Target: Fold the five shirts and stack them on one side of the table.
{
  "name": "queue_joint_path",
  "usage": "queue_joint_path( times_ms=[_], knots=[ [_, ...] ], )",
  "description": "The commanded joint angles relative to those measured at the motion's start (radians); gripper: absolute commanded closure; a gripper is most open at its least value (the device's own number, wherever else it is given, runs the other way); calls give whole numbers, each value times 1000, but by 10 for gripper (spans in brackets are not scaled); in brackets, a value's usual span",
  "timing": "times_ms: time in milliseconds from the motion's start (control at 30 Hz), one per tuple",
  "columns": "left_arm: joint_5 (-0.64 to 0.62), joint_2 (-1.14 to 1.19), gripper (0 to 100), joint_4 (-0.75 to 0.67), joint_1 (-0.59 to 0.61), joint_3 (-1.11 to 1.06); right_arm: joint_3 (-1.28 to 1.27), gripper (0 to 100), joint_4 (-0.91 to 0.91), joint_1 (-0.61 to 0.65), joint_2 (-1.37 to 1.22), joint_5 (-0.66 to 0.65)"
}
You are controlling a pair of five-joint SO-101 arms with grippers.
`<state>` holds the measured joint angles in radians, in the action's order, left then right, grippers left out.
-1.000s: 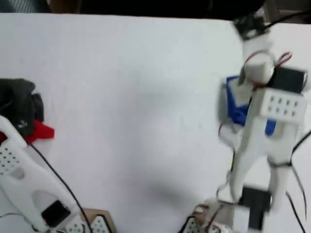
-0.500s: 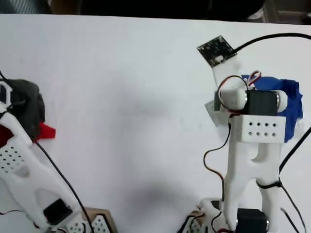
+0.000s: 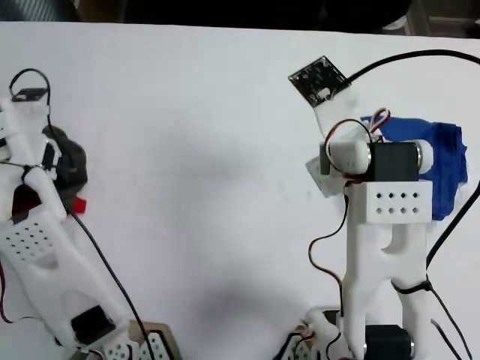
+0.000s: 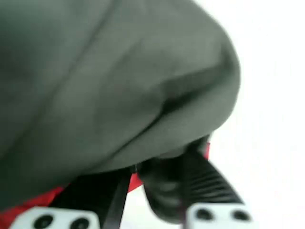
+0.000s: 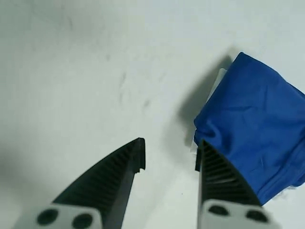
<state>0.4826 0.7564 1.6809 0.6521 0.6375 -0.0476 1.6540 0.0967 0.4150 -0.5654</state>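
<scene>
A crumpled dark grey shirt (image 3: 73, 163) lies at the table's left edge on top of a red shirt (image 3: 78, 204). My left arm (image 3: 34, 225) stands over them. Up close, the grey shirt (image 4: 105, 81) bulges over the red shirt (image 4: 26, 207), and my left gripper (image 4: 162, 164) is open at its edge with a dark fold between the fingers. A folded blue shirt (image 3: 444, 166) lies at the right. My right gripper (image 5: 170, 151) is open just above the table, beside the edge of the blue shirt (image 5: 252, 124).
The white table (image 3: 202, 150) is bare between the two arms. The right arm's body (image 3: 386, 225) and its cables (image 3: 330, 247) hang over the near right part. Both arm bases stand at the near edge.
The right arm has swung left partly off the blue shirt, which now lies partly uncovered beside it. The left arm has pushed forward over the grey shirt.
</scene>
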Motion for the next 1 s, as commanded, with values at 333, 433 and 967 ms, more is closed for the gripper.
queue_joint_path(
  times_ms=[333, 433, 967],
  knots=[
    [0, -204, 974, 104, -331, 137, 2, 814, -21, -31, 25, 0],
    [-2, -293, 974, 106, -419, 137, 0, 814, -54, -77, 25, 2],
    [-63, -770, 861, 95, -839, -139, -89, 814, -122, -120, 27, 2]
  ],
)
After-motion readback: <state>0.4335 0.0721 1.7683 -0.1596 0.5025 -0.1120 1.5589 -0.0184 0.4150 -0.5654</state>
